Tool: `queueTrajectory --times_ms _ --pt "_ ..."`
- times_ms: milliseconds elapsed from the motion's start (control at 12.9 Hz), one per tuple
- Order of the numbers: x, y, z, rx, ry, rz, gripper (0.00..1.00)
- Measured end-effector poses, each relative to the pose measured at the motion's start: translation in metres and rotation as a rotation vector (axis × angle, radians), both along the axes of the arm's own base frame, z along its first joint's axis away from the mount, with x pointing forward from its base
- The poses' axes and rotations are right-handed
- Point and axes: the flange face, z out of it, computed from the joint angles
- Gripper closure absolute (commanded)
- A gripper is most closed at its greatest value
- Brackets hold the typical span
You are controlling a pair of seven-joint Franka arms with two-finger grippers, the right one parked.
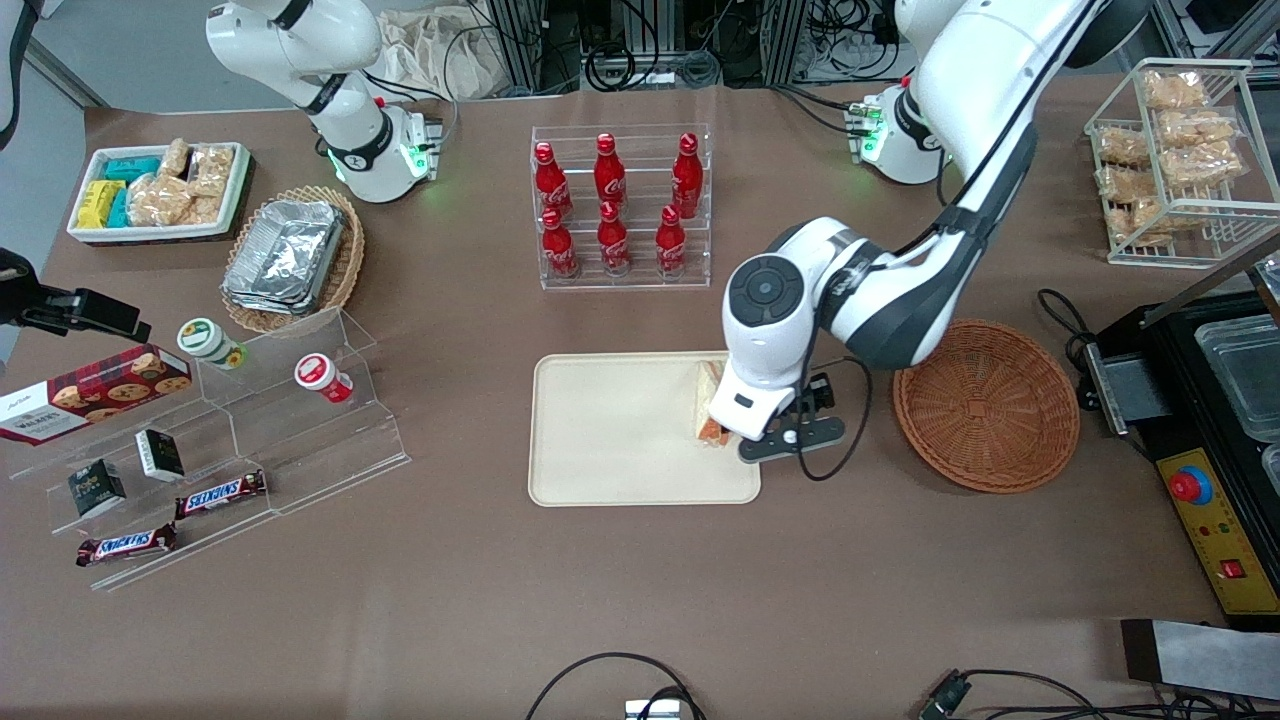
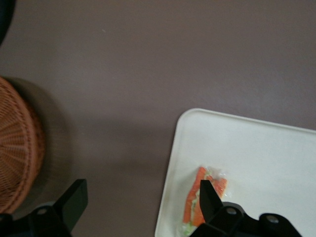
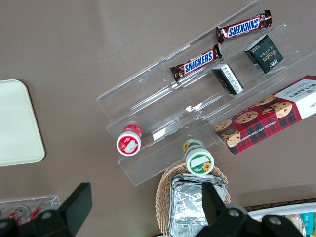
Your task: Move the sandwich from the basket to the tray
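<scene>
The sandwich [image 1: 709, 402] lies on the cream tray [image 1: 620, 450], at the tray's edge nearest the round reddish-brown basket [image 1: 985, 405]. In the left wrist view its orange and green cut edge [image 2: 194, 203] shows on the tray [image 2: 256, 153], partly covered by one black finger [image 2: 208, 197]. My left gripper [image 1: 742, 418] hangs over that tray edge, open [image 2: 140, 191], with one finger over the sandwich and the other over bare table. Nothing is held between the fingers. The basket [image 2: 17, 158] holds nothing that I can see.
A clear rack of red cola bottles [image 1: 620, 210] stands farther from the front camera than the tray. A stepped acrylic shelf [image 1: 230, 430] with snacks, an oval basket of foil containers [image 1: 290, 255] and a white bin [image 1: 160, 190] lie toward the parked arm's end. A black machine [image 1: 1210, 400] sits beside the basket.
</scene>
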Motion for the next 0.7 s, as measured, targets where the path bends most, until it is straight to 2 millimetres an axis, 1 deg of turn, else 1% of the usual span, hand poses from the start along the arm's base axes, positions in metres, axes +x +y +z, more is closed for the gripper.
queueTrajectory --times_ms 233,389,544,699 --pt "0.013 0.038 0.033 0.008 -0.017 0.072 0.0" --pt "0.021 0.06 0.045 0.009 -0.019 0.109 0.0" --pt "0.028 0.081 0.053 0.0 0.001 0.111 0.0" --pt "0.035 0.105 0.068 -0.01 0.037 0.098 0.0"
